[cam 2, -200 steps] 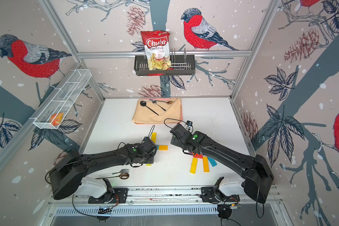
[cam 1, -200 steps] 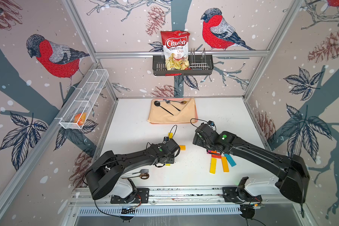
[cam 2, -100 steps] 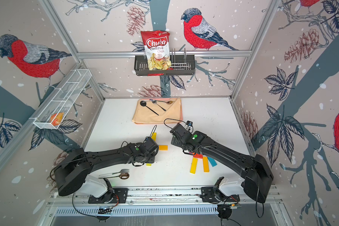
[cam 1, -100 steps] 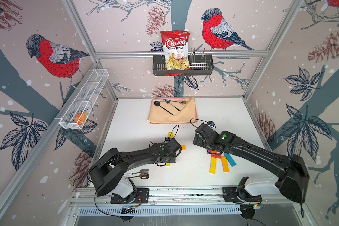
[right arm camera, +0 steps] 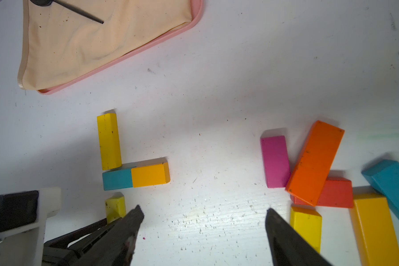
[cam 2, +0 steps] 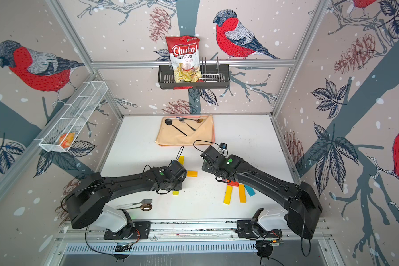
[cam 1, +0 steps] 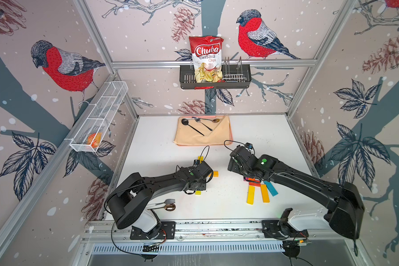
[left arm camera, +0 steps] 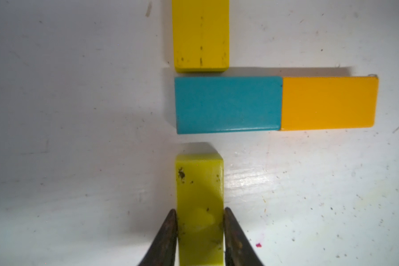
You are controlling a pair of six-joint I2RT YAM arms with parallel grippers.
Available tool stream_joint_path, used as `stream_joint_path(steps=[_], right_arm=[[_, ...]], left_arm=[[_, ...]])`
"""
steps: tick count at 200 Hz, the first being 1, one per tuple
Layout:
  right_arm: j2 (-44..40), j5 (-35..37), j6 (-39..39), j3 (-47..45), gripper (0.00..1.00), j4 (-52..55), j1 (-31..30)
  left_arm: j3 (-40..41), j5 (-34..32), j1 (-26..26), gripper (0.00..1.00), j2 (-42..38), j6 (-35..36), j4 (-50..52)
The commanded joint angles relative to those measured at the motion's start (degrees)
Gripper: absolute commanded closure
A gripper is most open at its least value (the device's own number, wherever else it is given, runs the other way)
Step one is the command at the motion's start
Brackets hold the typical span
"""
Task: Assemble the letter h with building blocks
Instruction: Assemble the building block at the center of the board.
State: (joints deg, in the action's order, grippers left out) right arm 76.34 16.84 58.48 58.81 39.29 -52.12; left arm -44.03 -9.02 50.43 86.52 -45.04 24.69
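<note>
Pinching the lime-yellow block [left arm camera: 199,179] across both long sides with the left gripper [left arm camera: 200,214], near the middle of the worktop [cam 1: 161,142]. Lying flat there, in line with the yellow block [left arm camera: 200,34] beyond, a short gap shy of the teal block [left arm camera: 227,104]. Note the amber block [left arm camera: 328,103] butted end to end against the teal one, forming the crossbar.

To finish the stem well:
- Slide straight along the block's own length, without twisting.
- Match its outer edge to the yellow block's.
- Stop at first contact with the teal block's long side; probably light enough to be shoved askew.
- Let go only once flush, then lift straight up.

Spreading the right gripper [right arm camera: 203,210] wide over bare worktop, holding nothing, beside the spare pile toward the front right corner: magenta block [right arm camera: 274,161], orange block [right arm camera: 314,161], red block [right arm camera: 336,191] partly under the orange one. Judged still missing: the h's right leg.

Readable on the red bag [cam 1: 206,59] in the black rack [cam 1: 187,79] above the worktop's back edge: "Chuba Cassava Chips".
</note>
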Motion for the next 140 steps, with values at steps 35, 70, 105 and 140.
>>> stream_joint_path(steps=[35,70,105,140], right_arm=[[-0.07,1.26,0.45,-0.09,0.15,0.17,0.00],[-0.18,1.26,0.41,-0.53,0.15,0.00,0.01],[-0.34,1.25,0.41,-0.89,0.15,-0.18,0.24],[-0.36,1.18,0.45,-0.97,0.15,-0.25,0.32]], left_arm=[[-1.31,-0.48,-0.16,0.69,1.19,0.74,-0.83],[-2.02,-1.03,-0.34,0.69,1.53,0.85,-0.33],[-1.94,-1.18,-0.78,0.69,1.50,0.76,-0.25],[-1.45,-0.72,-0.86,0.69,1.37,0.68,-0.82]])
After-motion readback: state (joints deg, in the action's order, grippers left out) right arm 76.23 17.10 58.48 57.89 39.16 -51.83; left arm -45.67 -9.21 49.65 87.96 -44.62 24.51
